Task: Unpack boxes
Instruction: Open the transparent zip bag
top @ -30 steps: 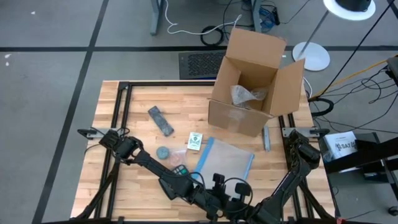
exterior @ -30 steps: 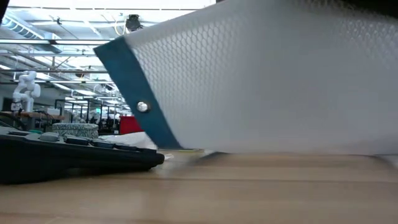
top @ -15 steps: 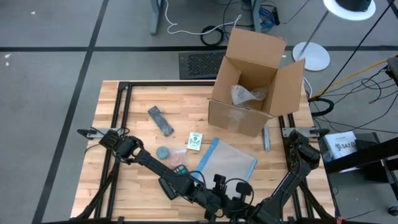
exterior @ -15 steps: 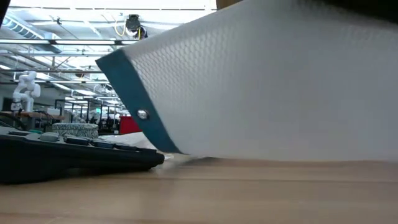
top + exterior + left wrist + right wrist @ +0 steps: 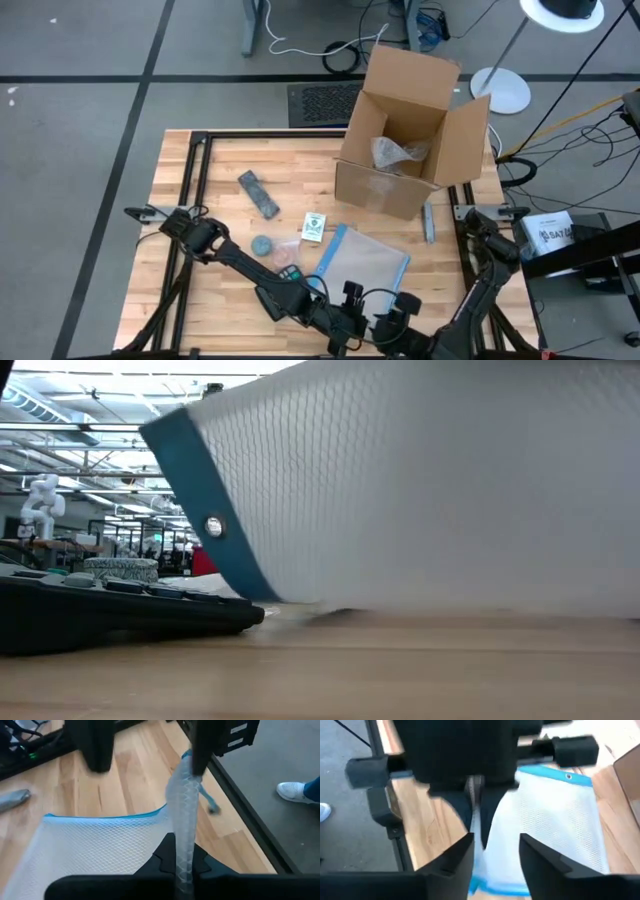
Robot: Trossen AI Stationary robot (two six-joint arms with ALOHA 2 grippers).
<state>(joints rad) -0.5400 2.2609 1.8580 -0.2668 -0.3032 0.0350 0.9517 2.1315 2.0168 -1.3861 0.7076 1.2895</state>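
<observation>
The carton (image 5: 410, 135) stands at the far right corner of the bench (image 5: 215, 215), flaps up, with crumpled clear wrapping (image 5: 398, 153) inside it. The mesh pouch (image 5: 365, 260) lies near the middle of the near edge, its blue-trimmed borders at left and right.

Step in hand, as judged: passing the pouch to one gripper and clearing it off the work area. The left gripper (image 5: 183, 870) is clamped tight on the pouch's near edge, the fabric pinched upright between its fingers. The right gripper (image 5: 496, 851) stands apart, fingers spread either side of that same edge, holding nothing. Keep the left grip closed until the right arm has backed clear. Draw the pouch low along the bench, away from the small items beside it. The wrapping in the carton remains to be removed.

Count, largest first:
- Carton: one.
- Mesh pouch: one.
- Dark remote-like bar (image 5: 258, 193): one.
- Grey pen-like stick (image 5: 428, 222): one.
- Green-and-white packet (image 5: 314, 226): one.
- Round teal piece (image 5: 262, 244): one.
- Small pink item (image 5: 288, 254): one.
</observation>
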